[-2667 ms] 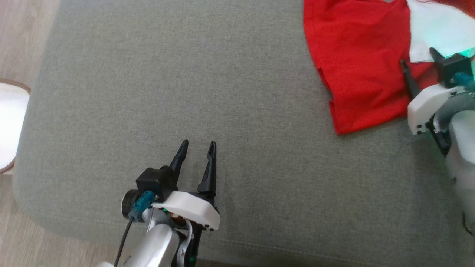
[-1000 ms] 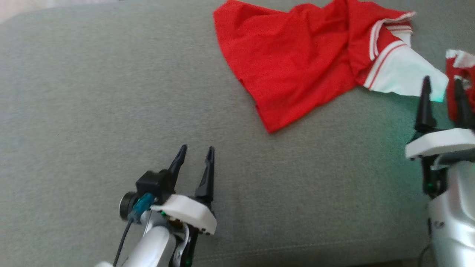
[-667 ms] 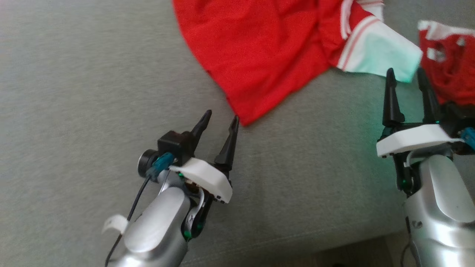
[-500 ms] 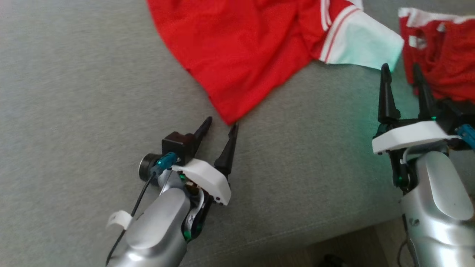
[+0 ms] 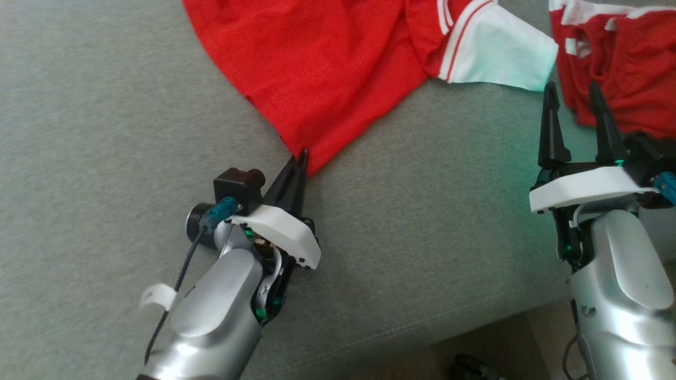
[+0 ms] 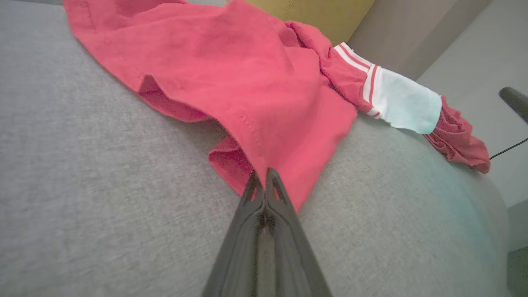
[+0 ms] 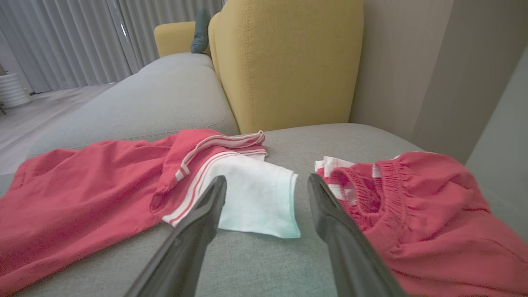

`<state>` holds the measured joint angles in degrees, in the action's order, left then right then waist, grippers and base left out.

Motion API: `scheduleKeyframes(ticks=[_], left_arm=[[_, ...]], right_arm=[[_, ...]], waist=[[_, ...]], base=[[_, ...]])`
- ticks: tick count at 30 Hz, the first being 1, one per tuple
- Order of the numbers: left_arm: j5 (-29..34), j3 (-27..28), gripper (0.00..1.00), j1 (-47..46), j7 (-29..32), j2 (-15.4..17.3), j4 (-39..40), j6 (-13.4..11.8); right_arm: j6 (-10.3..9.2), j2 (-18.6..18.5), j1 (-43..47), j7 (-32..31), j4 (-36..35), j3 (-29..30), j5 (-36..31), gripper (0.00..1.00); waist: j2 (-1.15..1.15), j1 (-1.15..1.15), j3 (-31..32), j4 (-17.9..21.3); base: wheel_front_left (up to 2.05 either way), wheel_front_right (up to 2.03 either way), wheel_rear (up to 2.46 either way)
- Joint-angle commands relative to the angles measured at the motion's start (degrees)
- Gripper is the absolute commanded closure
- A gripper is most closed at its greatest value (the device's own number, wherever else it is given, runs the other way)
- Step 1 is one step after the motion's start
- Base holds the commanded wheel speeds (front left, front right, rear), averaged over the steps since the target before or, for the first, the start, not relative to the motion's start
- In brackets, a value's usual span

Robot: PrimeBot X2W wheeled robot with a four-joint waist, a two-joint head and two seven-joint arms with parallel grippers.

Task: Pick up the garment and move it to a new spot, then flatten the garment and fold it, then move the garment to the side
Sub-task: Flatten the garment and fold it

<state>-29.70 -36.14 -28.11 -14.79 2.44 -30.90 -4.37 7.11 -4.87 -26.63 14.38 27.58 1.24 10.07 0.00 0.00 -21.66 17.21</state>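
Note:
The garment (image 5: 327, 63) is a red shirt with a white, red-striped sleeve (image 5: 496, 53), lying crumpled on the grey cushion (image 5: 105, 158). My left gripper (image 5: 301, 155) is shut on the shirt's near corner, its fingers pressed together over the hem (image 6: 264, 175). The left wrist view shows the cloth (image 6: 255, 82) folded under beside that corner. My right gripper (image 5: 572, 89) stands open just short of the sleeve's edge, holding nothing. In the right wrist view its fingers (image 7: 267, 181) frame the gap between the white sleeve (image 7: 255, 194) and a second red piece.
A second red piece with an elastic waistband (image 5: 623, 63) lies bunched at the right, close to my right fingers (image 7: 416, 206). A yellow seat back (image 7: 288, 62) rises behind the cushion. The cushion's front edge and floor (image 5: 501, 343) are at lower right.
The head camera has shifted. My left gripper reached forward to the shirt's near corner and closed on it. The right gripper stays open by the sleeve.

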Motion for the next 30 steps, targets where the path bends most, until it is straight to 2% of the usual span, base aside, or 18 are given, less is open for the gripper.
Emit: scheduleKeyframes(ticks=[1,4,10,17,22,23,24,25,30], left_arm=[[0.5,3.5,1.0,1.6,-0.2,0.4,1.1,-0.9],[1.4,6.0,1.0,2.5,-0.2,0.4,2.3,-2.0],[5.6,16.0,1.0,6.7,-0.2,0.4,5.3,-3.9],[10.4,26.4,1.0,10.2,-0.2,0.4,7.3,-2.9],[12.7,30.3,1.0,10.0,-0.2,0.4,8.1,-1.7],[13.3,30.3,0.91,9.9,-0.2,0.4,7.8,-1.5],[13.5,30.0,0.51,10.0,-0.2,0.4,6.9,-1.2],[13.2,29.5,0.0,10.2,-0.2,0.4,5.3,-0.9],[11.2,25.6,0.0,11.1,-0.2,0.4,4.1,-1.2]], right_arm=[[0.37,0.0,-0.6,0.6,-1.4,-0.7,-0.2,0.0],[0.37,-0.2,-0.1,0.6,-1.0,-0.8,-0.3,0.0],[0.37,-0.4,1.5,0.6,-0.1,-1.5,-0.5,0.0],[0.37,-0.1,3.3,0.6,0.7,-4.1,-0.4,0.0],[0.37,0.2,4.0,0.6,1.7,-6.2,0.2,0.0],[0.37,0.3,4.1,0.6,1.8,-6.7,0.4,0.0],[0.37,0.4,4.1,0.6,1.9,-7.3,0.5,0.0],[0.37,0.6,4.2,0.6,1.9,-8.0,0.7,0.0],[0.37,1.2,4.0,0.6,2.4,-13.6,2.6,0.0]], waist=[[0.0,0.0,1.5,-2.0],[0.0,0.0,2.5,-3.6],[0.0,0.0,5.9,-8.3],[0.0,0.0,8.7,-11.9],[0.0,0.0,9.8,-13.3],[0.0,0.0,9.9,-13.5],[0.0,0.0,10.0,-13.6],[0.0,0.0,10.1,-13.7],[0.0,0.0,10.2,-15.3]], base=[[0.0,0.0,0.0],[0.0,0.0,0.0],[0.0,0.0,0.0],[0.0,0.0,0.0],[0.0,0.0,0.0],[0.0,0.0,0.0],[0.0,0.0,0.0],[0.0,0.0,0.0],[0.0,0.0,0.0]])
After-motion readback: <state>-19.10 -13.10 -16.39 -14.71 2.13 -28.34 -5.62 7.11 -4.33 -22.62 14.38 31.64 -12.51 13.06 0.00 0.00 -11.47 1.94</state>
